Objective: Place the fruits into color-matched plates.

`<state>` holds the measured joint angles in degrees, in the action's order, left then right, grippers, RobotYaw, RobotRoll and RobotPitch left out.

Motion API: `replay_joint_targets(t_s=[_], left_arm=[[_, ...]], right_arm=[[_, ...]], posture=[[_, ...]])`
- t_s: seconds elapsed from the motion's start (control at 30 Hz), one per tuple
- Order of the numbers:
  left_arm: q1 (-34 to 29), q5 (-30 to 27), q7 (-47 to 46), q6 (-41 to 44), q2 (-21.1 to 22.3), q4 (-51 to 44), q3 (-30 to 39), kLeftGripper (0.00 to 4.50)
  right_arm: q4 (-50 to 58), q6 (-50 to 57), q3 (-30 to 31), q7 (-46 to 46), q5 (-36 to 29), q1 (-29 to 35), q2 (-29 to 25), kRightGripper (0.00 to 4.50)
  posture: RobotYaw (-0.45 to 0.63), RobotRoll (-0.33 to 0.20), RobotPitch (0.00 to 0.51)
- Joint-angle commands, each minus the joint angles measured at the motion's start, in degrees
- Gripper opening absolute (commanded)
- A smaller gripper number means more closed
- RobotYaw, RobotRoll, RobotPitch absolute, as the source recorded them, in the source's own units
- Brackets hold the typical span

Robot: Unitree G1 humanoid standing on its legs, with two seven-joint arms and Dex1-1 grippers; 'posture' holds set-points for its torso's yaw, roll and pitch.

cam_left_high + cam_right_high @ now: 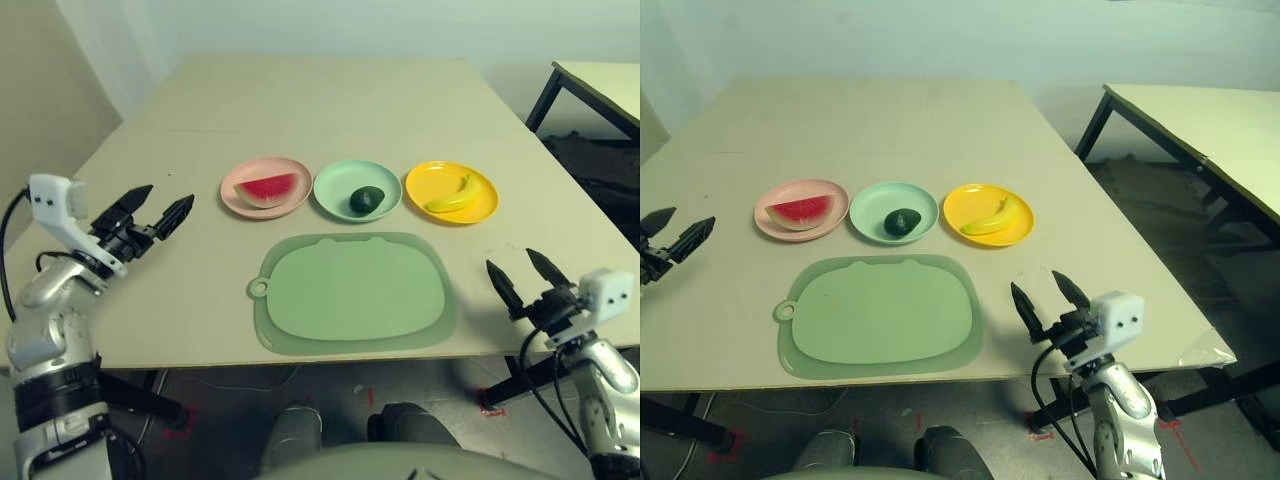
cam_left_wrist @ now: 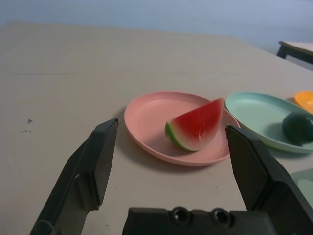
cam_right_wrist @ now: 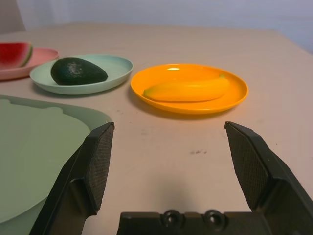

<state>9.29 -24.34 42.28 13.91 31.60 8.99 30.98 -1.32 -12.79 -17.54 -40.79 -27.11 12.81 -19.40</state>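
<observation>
The large green rounded mat (image 1: 352, 293) lies bare at the middle of the table's front edge. At twelve o'clock from it sit three plastic plates: red watermelon wedge (image 1: 268, 188) on pink, dark avocado (image 1: 366, 200) on mint, banana (image 1: 452, 194) on yellow. All look light, stiff, smooth; best pinched across the middle. Left gripper (image 1: 156, 214) and right gripper (image 1: 522, 276) are both spread, empty.

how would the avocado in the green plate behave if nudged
The avocado looks rounded and egg-shaped, so it would probably roll or rock. The green plate has a shallow raised rim that may keep it in. Its toy-like look suggests it is light.
</observation>
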Motion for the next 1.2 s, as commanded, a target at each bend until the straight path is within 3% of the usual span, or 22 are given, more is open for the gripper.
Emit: replay_joint_targets(t_s=[0.03,0.43,0.97,1.2], left_arm=[[-1.3,1.0,-0.7,-2.6,-2.1,3.1,-2.8,4.45],[-9.5,8.0,-5.9,-12.5,-6.6,7.8,-10.4,4.45],[-12.8,5.8,-13.1,-13.5,-7.3,2.2,-9.1,4.45],[-16.4,4.7,-14.7,-12.2,-7.6,-3.7,-8.0,4.45]], right_arm=[[-0.2,1.2,-1.6,-0.7,-2.4,0.6,-0.5,4.50],[-6.3,-4.1,-2.1,3.0,3.9,-0.3,-0.6,4.50],[-8.5,-16.2,1.0,8.2,13.4,-3.0,0.9,4.50],[-7.9,-17.0,3.2,10.0,14.0,-4.1,2.6,4.50]], posture=[[0.03,0.000,0.058],[0.03,0.000,0.064],[0.11,0.000,0.077],[0.16,0.000,0.086]])
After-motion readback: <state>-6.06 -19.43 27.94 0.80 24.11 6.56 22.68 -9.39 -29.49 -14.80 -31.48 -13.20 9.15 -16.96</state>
